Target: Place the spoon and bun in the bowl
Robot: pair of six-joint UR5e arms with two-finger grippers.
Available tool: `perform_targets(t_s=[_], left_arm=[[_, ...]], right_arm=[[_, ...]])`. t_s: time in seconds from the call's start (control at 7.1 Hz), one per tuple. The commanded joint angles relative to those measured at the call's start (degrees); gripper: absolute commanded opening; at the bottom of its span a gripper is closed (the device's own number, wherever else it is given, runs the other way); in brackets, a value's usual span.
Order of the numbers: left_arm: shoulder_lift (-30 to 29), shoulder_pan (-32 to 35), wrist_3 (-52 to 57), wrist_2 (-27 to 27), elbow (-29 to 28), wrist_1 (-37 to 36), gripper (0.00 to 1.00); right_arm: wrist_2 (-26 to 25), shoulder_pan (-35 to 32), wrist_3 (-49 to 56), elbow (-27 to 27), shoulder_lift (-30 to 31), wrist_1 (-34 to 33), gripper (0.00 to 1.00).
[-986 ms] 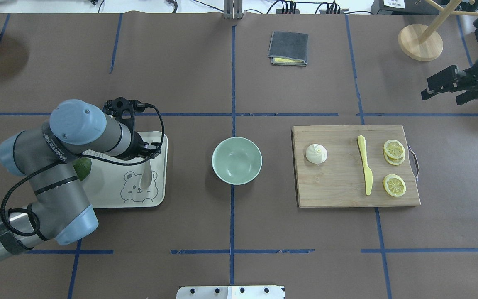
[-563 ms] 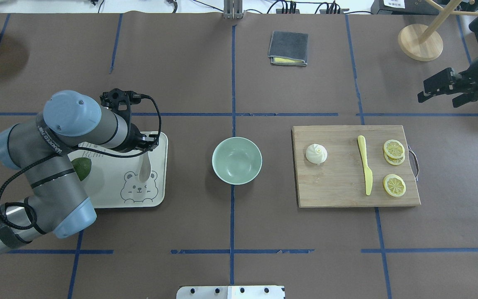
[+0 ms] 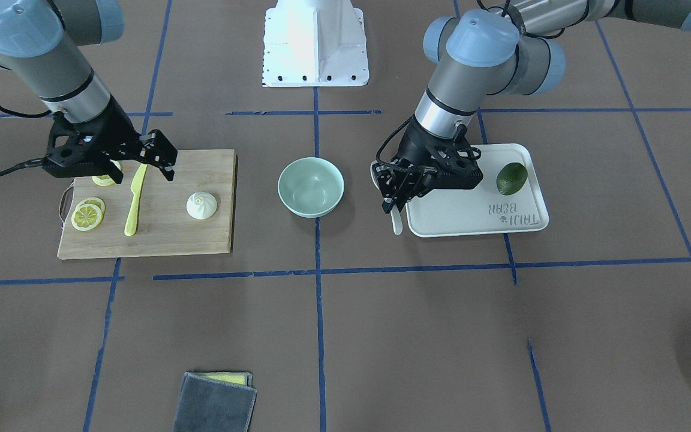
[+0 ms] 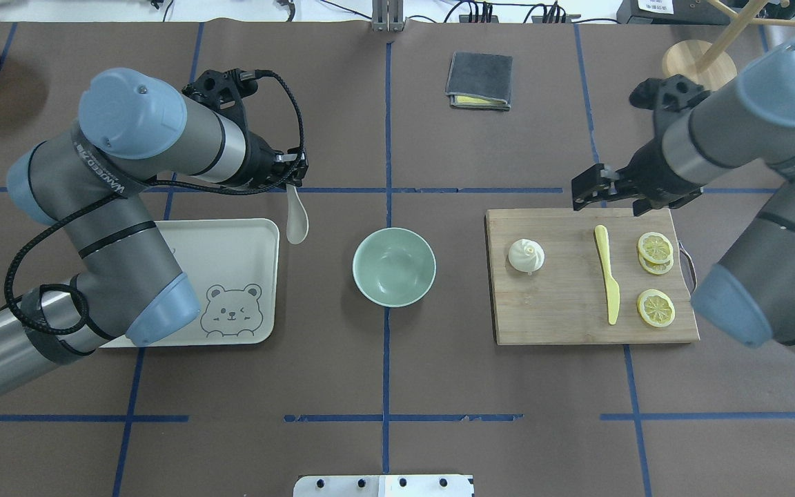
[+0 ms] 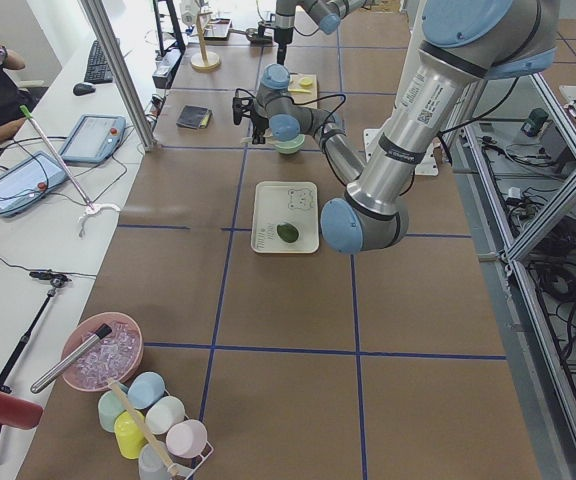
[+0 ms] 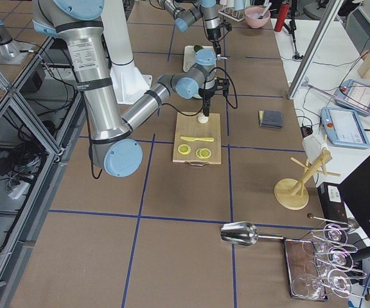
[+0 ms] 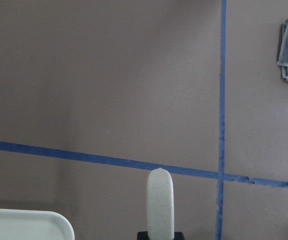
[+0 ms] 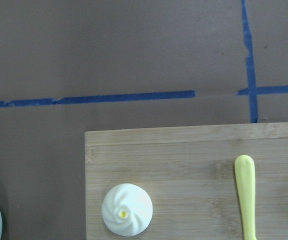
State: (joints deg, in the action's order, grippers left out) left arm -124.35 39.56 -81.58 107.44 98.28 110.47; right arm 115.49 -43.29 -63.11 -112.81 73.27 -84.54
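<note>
Spoon point(image 4: 296, 222) now lifted off tray point(image 4: 232, 248), pinched by left fingers point(image 4: 295, 172), hanging at 10 o'clock of bowl point(image 4: 394, 269); right fingers point(image 4: 585, 188) arrived spread over board point(image 4: 556, 310); bun point(image 4: 526, 256) untouched; both drops pending.

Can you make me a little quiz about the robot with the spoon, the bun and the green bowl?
1. True or false: the bun is already in the bowl.
2. What hangs from the left tool?
3. Fill in: the bun sits on the wooden ____.
Key: 1 false; 2 the spoon; 3 board.
</note>
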Motion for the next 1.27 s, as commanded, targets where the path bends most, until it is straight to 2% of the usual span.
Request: perform_targets(t_s=[0.0,0.14,0.7,0.99,1.13], left_arm=[[-2.03,-2.01,-5.32,-0.21,-0.46,0.01,0.00],[-2.12,-2.20,-5.43,-1.69,-0.46,0.01,0.00],[-2.21,-2.99,-5.52,-2.67,-0.81,0.01,0.00],[-2.30,-2.99,-5.52,-2.67,-0.81,0.01,0.00],[-2.38,-2.99,-5.52,-2.67,-0.73,0.01,0.00]], right_arm=[[-6.83,6.79,-2.63,2.40,-1.81,-0.01,1.00],[-7.12,6.99,-2.55,5.82,-4.08,-0.01,1.00],[-8.00,7.17,-1.93,11.99,-7.35,0.08,0.94],[-8.00,7.17,-2.11,15.85,-7.44,5.93,0.89],[-7.65,7.08,-2.46,15.87,-7.35,7.01,0.88]])
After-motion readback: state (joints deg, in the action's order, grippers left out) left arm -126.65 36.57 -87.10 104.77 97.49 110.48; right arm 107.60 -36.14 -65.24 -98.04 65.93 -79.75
